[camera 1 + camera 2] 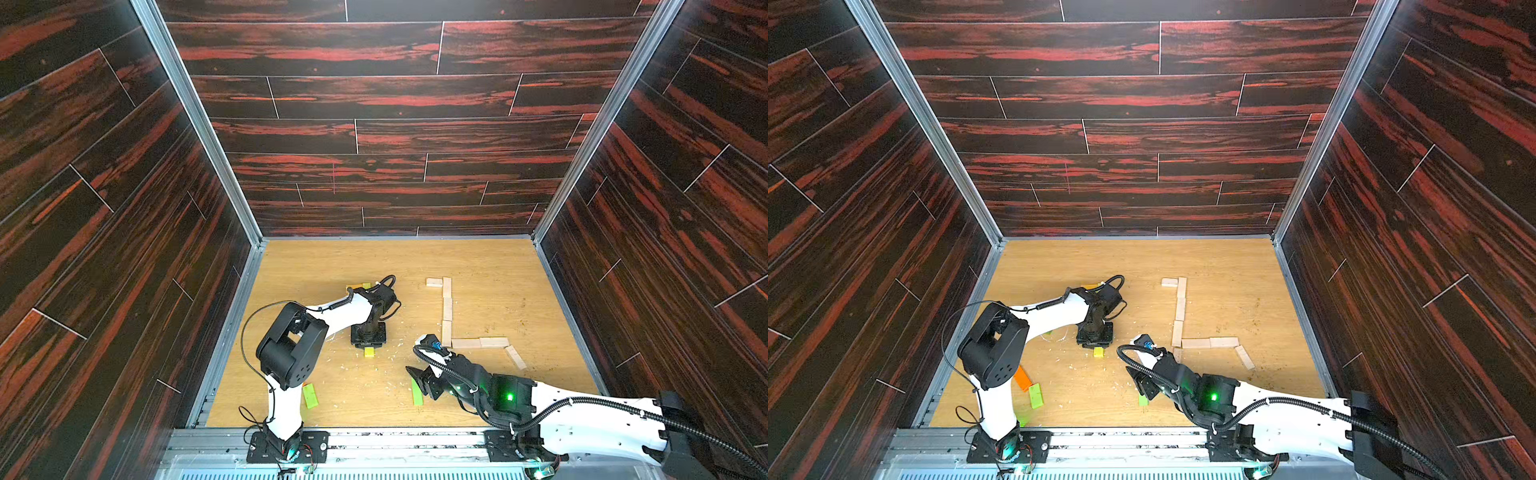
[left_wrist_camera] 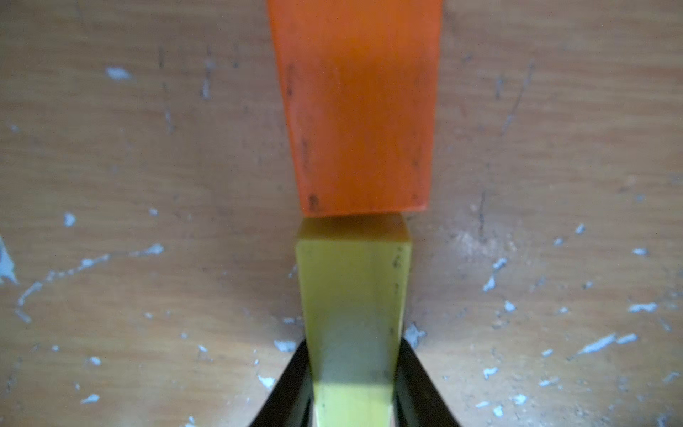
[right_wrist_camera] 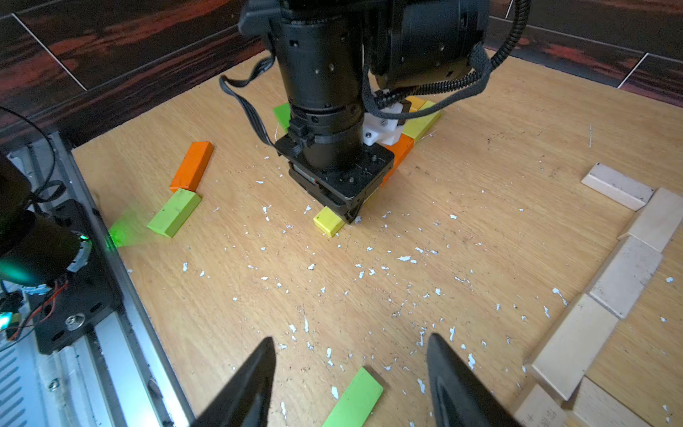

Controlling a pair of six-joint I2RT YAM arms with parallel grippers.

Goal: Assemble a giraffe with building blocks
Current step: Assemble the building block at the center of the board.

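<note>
Two hazards, read from the near edge outward.

(a) At 5 o'clock your right hand (image 3: 351, 336) hovers empty, jaws wide, over a green plank (image 3: 354, 399). Its arm lies across the near end of the pale figure (image 1: 447, 309) at 3 o'clock, so a careless sweep could scatter those planks.

(b) At centre your left hand (image 2: 354, 342) grips the yellow plank (image 2: 353, 295). The plank lies flat on the surface (image 1: 498, 266), its far end touching the orange plank (image 2: 354, 111). If you lift before the fingers (image 2: 292, 388) clear its sides, you would likely drag it and skew that joint.

Count, near to far:
- **Green:** three. One is under the right hand, a second green plank (image 1: 1036, 395) lies at 7 o'clock, and a third green plank (image 3: 282, 114) lies behind the left arm.
- **Orange:** two, with the second orange plank (image 1: 1021, 378) at 7 o'clock.
- **Yellow:** at least three, counting the far yellow planks (image 3: 421, 124) toward 12 o'clock.
- **Pale:** seven clear, and an eighth half hidden.
</note>
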